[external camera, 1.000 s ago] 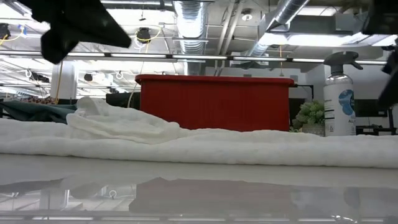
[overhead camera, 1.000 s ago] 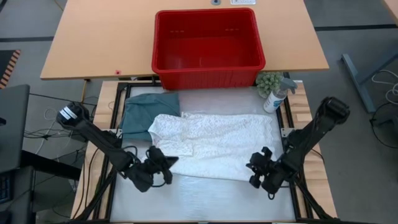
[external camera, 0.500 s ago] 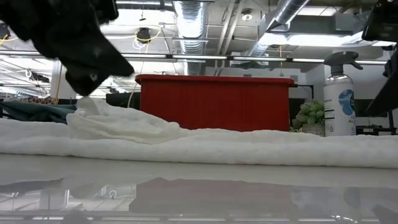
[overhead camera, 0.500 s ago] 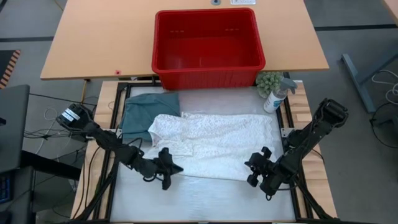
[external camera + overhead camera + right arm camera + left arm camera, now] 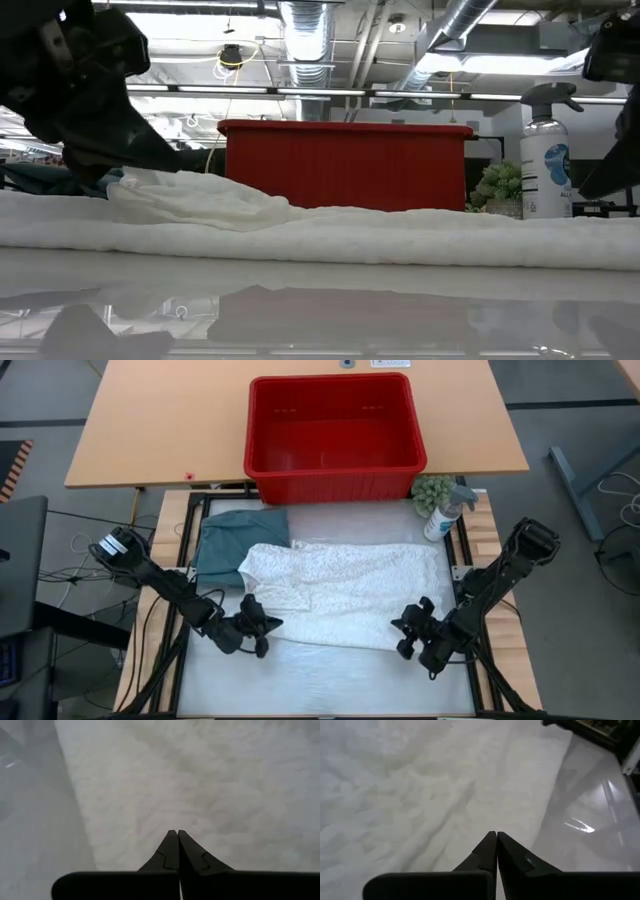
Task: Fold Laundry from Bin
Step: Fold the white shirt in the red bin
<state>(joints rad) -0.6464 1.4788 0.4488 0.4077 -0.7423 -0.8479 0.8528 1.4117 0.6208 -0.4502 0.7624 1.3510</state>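
1. Pulled back from half a second ago, the left claw (image 5: 262, 628) now sits at the near left corner of the white garment (image 5: 345, 592), fingers pressed together on nothing.
2. Right claw (image 5: 403, 636) hovers at the garment's near right edge, pinched closed and empty.
3. Spread flat on the table (image 5: 330, 675), the white garment overlaps a folded teal garment (image 5: 228, 540).
4. Behind them stands the red bin (image 5: 333, 432), a spray bottle (image 5: 445, 512) beside it.

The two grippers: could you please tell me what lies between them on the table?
The near edge of the white garment lies between the left gripper and right gripper, seen in the high view.
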